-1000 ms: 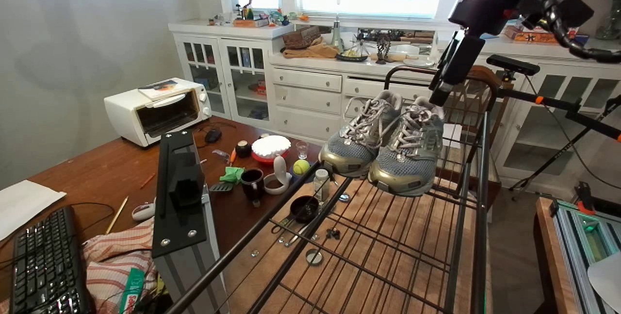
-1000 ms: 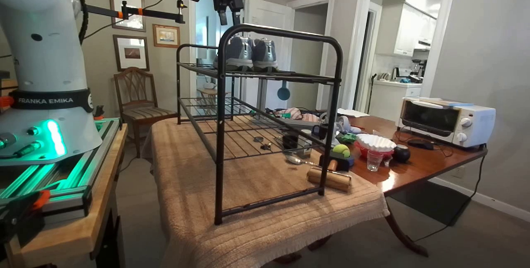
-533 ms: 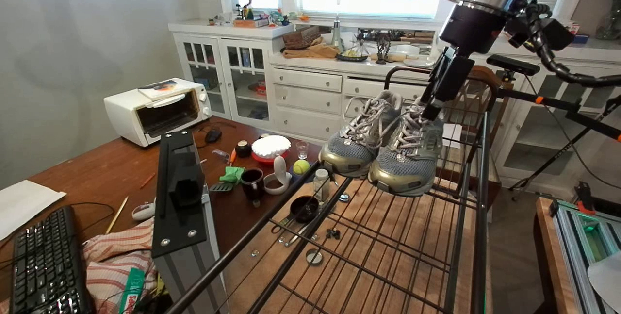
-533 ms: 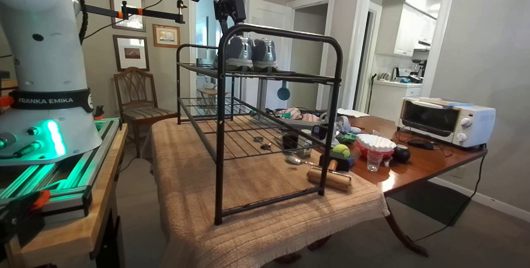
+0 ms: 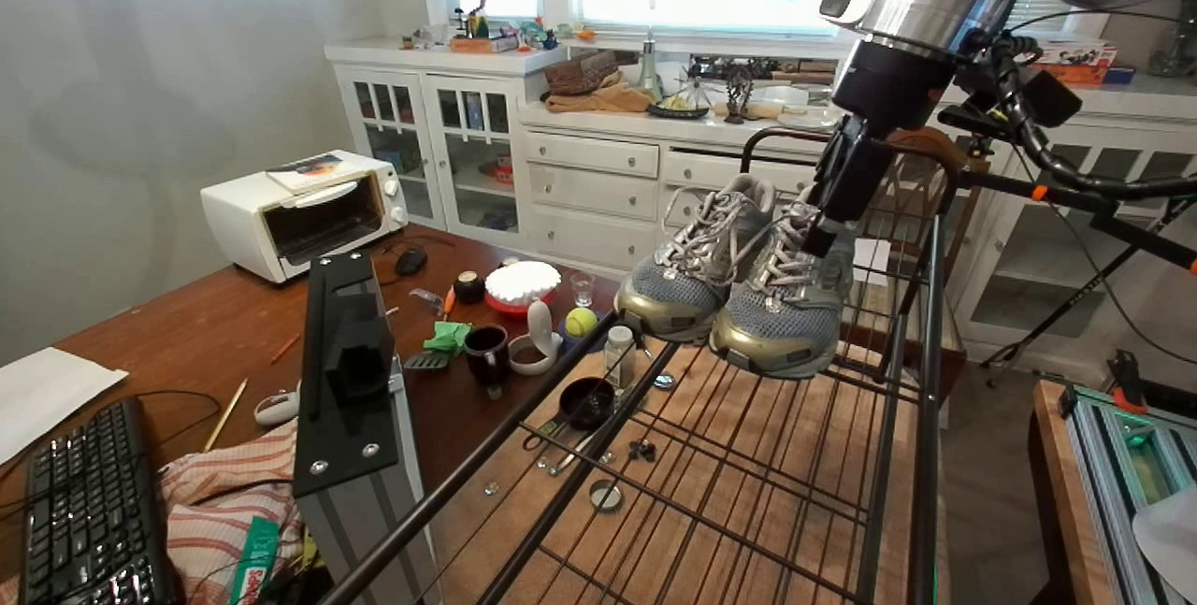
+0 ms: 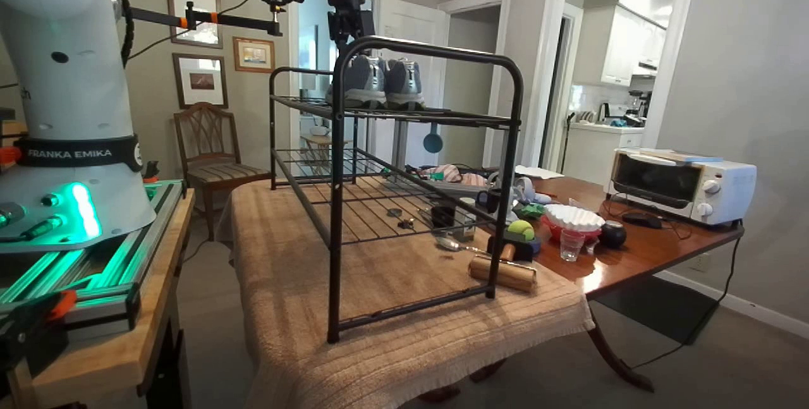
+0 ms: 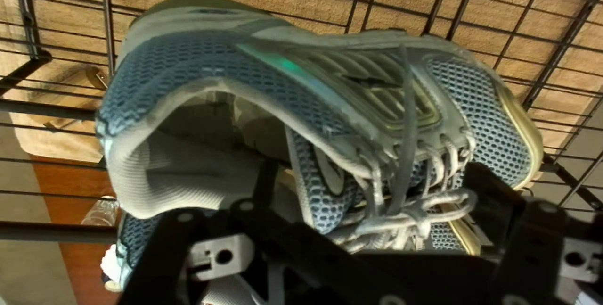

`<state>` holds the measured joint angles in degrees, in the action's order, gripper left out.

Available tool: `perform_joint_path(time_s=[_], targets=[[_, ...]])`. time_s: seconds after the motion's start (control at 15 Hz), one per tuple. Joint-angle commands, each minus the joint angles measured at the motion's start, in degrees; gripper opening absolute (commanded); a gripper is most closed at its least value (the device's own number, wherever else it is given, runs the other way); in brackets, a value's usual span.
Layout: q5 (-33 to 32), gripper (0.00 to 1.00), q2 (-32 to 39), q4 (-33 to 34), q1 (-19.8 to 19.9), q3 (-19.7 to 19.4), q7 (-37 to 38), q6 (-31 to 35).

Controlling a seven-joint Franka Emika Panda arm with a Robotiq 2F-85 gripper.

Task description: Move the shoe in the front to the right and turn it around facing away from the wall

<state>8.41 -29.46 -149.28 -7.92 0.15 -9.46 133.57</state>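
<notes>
The shoe, grey-silver mesh with pale laces, sits on the top tier of a black wire rack, nearest the robot base. It also shows in an exterior view, heel toward that camera, and fills the wrist view. Its mate stands close beside it, facing the same way; it shows partly in the wrist view. My gripper is low over the shoe. In the wrist view my gripper is open, one finger over the shoe's opening, the other past the laces. Finger depth and contact cannot be told.
The rack has raised hoops at both ends. It stands on a towel-covered table. A camera on a stand arm is near the far hoop. A toaster oven and small items are on the brown table.
My gripper has come down and slightly to the left in an exterior view, from above the shoe's heel to low over its laces. Both shoes have stayed put.
</notes>
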Motion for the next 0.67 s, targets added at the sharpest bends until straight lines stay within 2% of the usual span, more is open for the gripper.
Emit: perform_joint_path(time_s=[0.0, 0.33, 0.6], targets=[[1.8, 0.68, 1.7, -0.8, -1.1, -0.7, -1.4, 2.3], [1.9, 0.27, 2.2, -0.4, -0.9, -0.8, -0.9, 2.3], [1.4, 0.03, 0.6, 0.4, -0.5, -0.8, -0.6, -0.1]])
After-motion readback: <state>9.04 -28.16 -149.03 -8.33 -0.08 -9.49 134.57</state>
